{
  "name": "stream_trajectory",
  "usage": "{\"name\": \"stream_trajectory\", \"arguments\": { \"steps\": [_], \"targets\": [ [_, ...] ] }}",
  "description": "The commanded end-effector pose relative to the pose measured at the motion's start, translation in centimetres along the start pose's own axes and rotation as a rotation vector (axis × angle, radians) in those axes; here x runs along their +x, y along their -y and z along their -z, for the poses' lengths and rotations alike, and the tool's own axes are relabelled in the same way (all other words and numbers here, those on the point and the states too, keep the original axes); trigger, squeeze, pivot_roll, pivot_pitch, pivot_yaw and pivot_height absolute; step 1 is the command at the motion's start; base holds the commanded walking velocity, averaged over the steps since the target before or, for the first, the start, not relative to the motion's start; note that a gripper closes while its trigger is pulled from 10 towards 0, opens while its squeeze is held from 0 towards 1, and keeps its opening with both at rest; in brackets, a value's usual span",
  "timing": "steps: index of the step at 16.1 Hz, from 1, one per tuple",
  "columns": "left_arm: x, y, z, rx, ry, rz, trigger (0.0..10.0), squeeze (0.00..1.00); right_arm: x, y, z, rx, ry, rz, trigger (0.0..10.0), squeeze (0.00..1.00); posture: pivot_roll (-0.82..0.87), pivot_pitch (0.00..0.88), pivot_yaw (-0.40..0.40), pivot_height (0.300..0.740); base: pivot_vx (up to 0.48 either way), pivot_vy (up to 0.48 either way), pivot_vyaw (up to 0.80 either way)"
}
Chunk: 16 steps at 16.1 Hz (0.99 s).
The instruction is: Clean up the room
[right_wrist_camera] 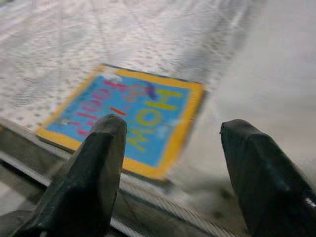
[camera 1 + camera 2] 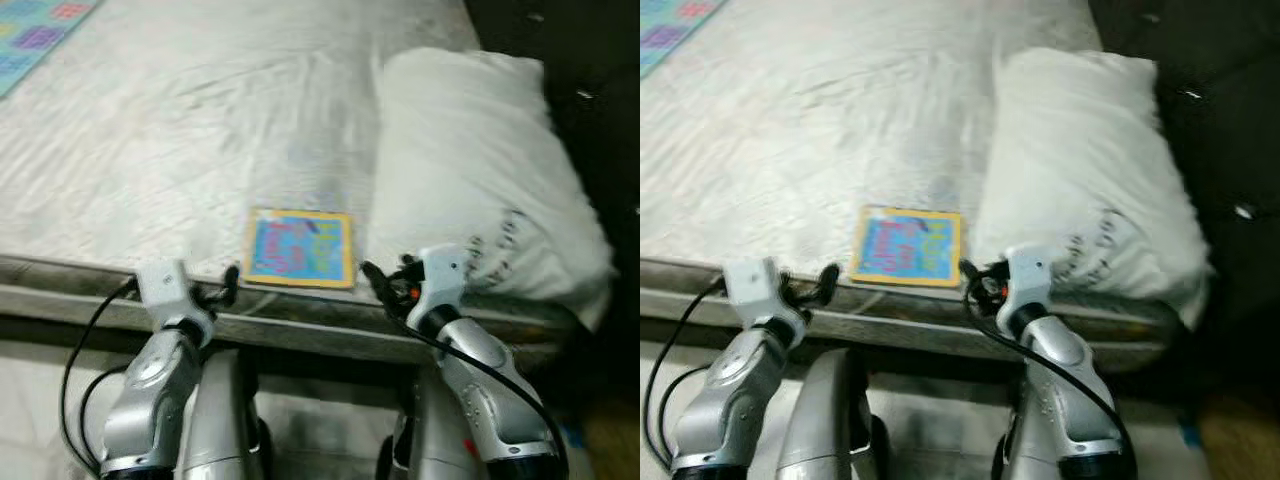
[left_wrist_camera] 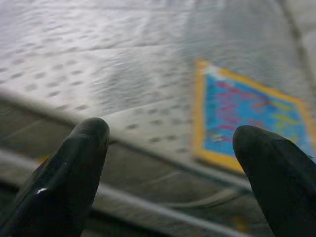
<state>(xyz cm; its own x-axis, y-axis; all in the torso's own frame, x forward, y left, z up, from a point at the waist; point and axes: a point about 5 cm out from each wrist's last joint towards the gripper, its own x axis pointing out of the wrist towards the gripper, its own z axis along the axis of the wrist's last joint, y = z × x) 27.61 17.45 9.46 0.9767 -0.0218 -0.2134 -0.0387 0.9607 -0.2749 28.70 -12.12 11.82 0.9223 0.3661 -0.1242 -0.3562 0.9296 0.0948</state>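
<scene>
Head views: book [image 2: 299,248] lies flat at near edge of mattress [image 2: 180,130], pillow [image 2: 480,170] just right of it. Left gripper [image 2: 228,284] sits near book's left corner, right gripper [image 2: 375,280] near its right corner; both w/ nothing held.

Left wrist: fingers [image 3: 74,168] spread wide, book ahead.

Right wrist: fingers [image 1: 94,168] wide apart too. Best approach, I'd say: slide one finger under the near edge, pinch w/o snagging sheet.

a big bed [image 2: 180,130] with a pale, wrinkly sheet holds a few things - a blue book [image 2: 299,248] with a yellow border near the edge, beside a white pillow [image 2: 480,170] - and a colourful quilt [image 2: 35,35] at the far corner.
</scene>
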Motion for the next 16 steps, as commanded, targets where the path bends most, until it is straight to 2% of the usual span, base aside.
{"name": "stream_trajectory", "arguments": {
  "steps": [1,4,7,11,16],
  "targets": [
    [0.1,0.0,0.8,-0.014,-0.042,0.002,10.0,0.00,-0.4,0.5,-0.1,0.011,0.004,0.023,10.0,0.00,-0.14,0.162,-0.009,0.527,0.000,0.000,0.00],
    [1.1,-0.3,1.4,0.003,-0.113,0.022,10.0,0.00,-0.8,0.7,-0.2,0.012,0.011,0.052,10.0,0.00,-0.15,0.176,-0.014,0.527,0.000,0.000,0.00],
    [2.4,0.2,1.5,0.001,-0.124,0.058,10.0,0.00,-1.4,1.0,-0.3,0.014,0.015,0.075,10.0,0.00,-0.17,0.196,-0.027,0.527,0.000,0.000,0.00],
    [4.0,1.7,2.3,-0.024,-0.187,0.119,10.0,0.00,-2.3,1.4,-0.3,0.006,0.002,0.100,10.0,0.00,-0.20,0.218,-0.030,0.527,0.000,0.000,0.00],
    [4.7,2.9,3.0,-0.026,-0.203,0.160,10.0,0.00,-2.4,1.2,-0.3,0.012,-0.007,0.103,10.0,0.00,-0.20,0.226,-0.035,0.527,0.000,0.000,0.00]
  ]
}}
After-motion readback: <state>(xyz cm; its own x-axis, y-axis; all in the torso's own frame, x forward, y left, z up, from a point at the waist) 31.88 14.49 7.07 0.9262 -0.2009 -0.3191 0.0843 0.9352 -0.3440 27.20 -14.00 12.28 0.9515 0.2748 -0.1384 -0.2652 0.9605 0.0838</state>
